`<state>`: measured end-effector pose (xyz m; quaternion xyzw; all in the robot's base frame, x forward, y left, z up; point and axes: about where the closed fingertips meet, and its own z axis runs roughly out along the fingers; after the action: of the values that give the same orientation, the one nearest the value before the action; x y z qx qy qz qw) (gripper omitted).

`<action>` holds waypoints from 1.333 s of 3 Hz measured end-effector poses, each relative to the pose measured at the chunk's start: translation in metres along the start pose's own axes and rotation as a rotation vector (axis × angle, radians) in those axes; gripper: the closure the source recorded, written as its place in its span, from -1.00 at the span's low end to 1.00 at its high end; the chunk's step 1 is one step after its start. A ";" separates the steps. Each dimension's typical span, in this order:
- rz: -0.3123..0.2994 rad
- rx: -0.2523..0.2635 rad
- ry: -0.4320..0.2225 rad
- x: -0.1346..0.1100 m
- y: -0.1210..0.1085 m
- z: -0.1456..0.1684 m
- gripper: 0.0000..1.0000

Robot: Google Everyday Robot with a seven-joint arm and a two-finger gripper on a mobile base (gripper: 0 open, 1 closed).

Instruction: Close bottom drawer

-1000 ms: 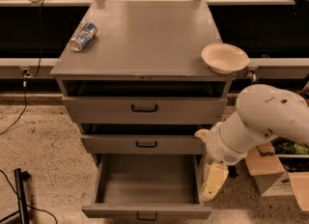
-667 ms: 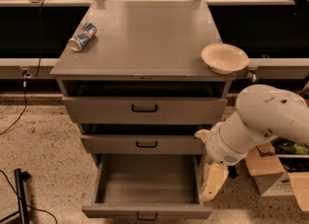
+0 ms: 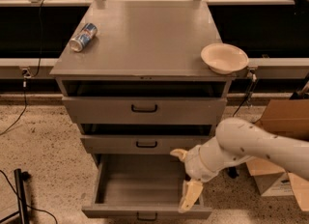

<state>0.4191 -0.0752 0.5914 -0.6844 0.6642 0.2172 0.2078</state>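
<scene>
The gripper (image 3: 189, 192) hangs at the front right corner of the bottom drawer (image 3: 111, 212), its cream tip pointing down over the right wall just behind the front panel; it is spread wide open, and it holds nothing that shows. The white arm (image 3: 251, 146) reaches in from the right, crossing in front of the cabinet's lower right side. The bottom drawer stands pulled well out, its plain grey tray bare and its small black handle (image 3: 146, 216) at the lower edge of the view. Above it the middle drawer (image 3: 116, 144) and the top drawer (image 3: 96, 109) sit slightly ajar. On the cabinet's top surface (image 3: 145, 35) a can (image 3: 83, 37) lies on its side at the left, and a cream bowl (image 3: 224, 57) rests at the right edge. A cardboard box (image 3: 285, 117) stands on the speckled floor (image 3: 43, 141) to the right
</scene>
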 end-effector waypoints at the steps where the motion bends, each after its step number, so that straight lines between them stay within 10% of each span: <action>1: -0.086 -0.005 -0.122 0.009 0.000 0.066 -1.00; 4: -0.087 -0.064 -0.126 0.051 -0.017 0.140 -1.00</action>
<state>0.4339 -0.0363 0.4468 -0.7040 0.6122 0.2716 0.2366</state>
